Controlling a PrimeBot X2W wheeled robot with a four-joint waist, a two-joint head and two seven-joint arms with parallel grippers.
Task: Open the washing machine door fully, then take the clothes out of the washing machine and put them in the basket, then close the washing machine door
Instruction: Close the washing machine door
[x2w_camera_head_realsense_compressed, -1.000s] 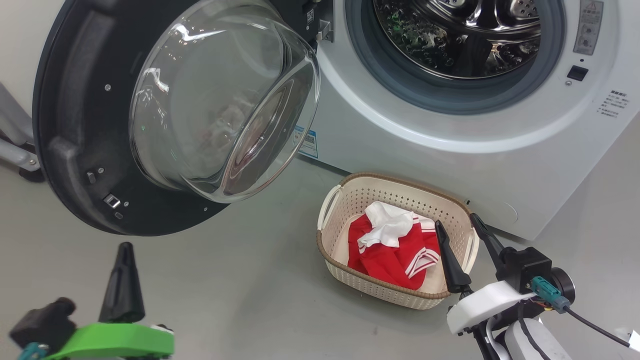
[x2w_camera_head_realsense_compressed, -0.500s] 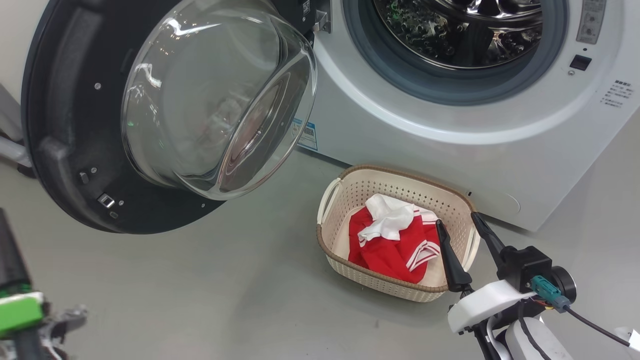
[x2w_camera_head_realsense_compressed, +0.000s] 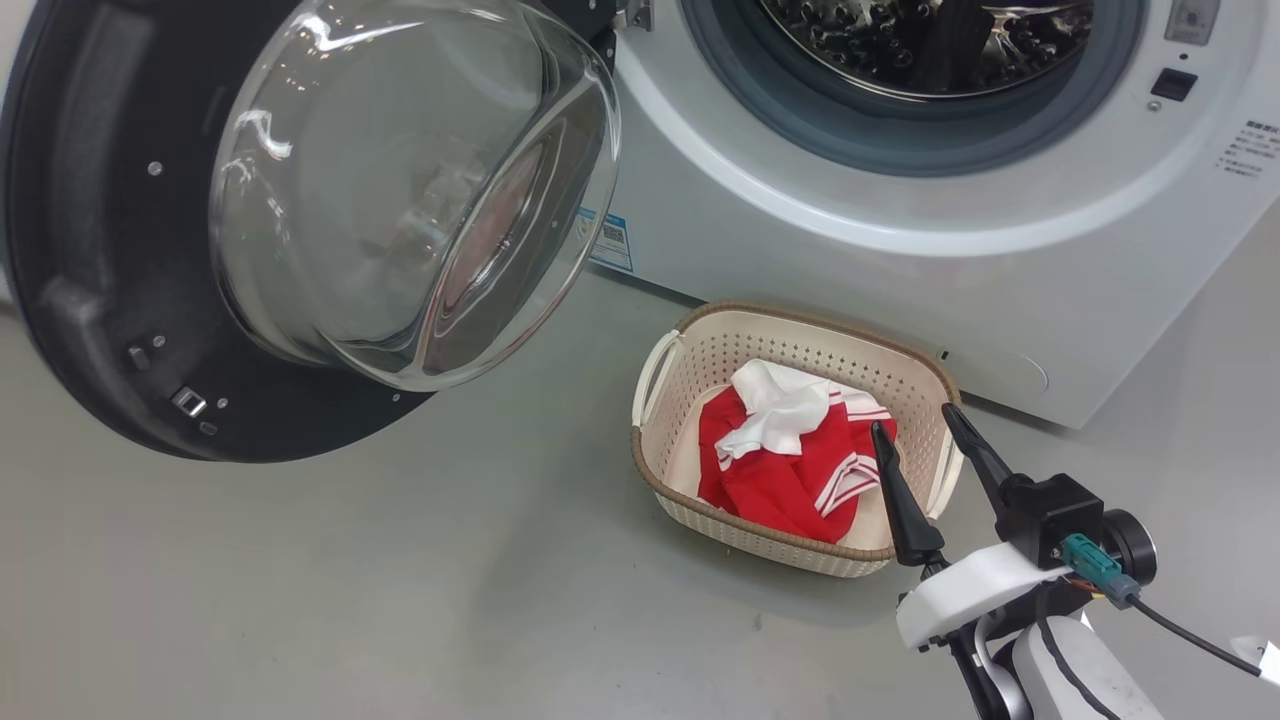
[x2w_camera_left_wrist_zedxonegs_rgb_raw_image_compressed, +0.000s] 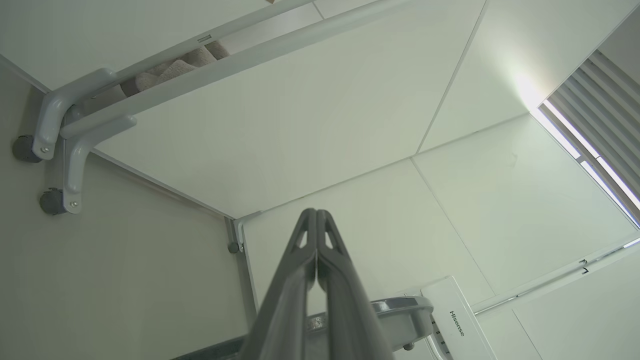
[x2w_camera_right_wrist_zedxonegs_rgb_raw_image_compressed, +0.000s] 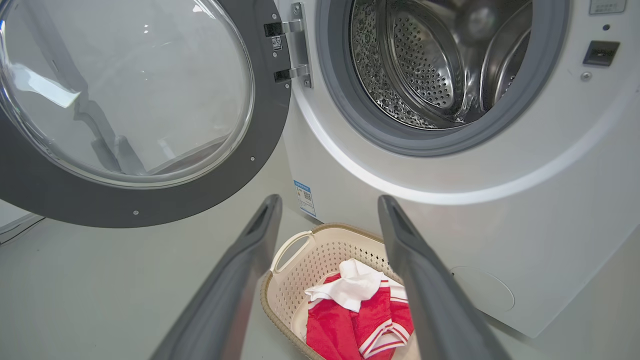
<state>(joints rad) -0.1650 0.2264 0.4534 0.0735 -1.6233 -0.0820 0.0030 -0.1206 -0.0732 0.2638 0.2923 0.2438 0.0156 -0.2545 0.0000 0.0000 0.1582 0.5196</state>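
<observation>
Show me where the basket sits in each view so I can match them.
Head view: the basket, lower centre-right, on the floor before the washing machine, red clothes inside.
Left wrist view: aimed up at pale wall panels.
Right wrist view: the basket, bottom centre, between the right gripper's fingers.
Shared landmark: the blue label on the machine front, near the basket's left handle.

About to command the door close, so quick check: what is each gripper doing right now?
Left gripper: closed, holding nothing.
Right gripper: open, empty.
</observation>
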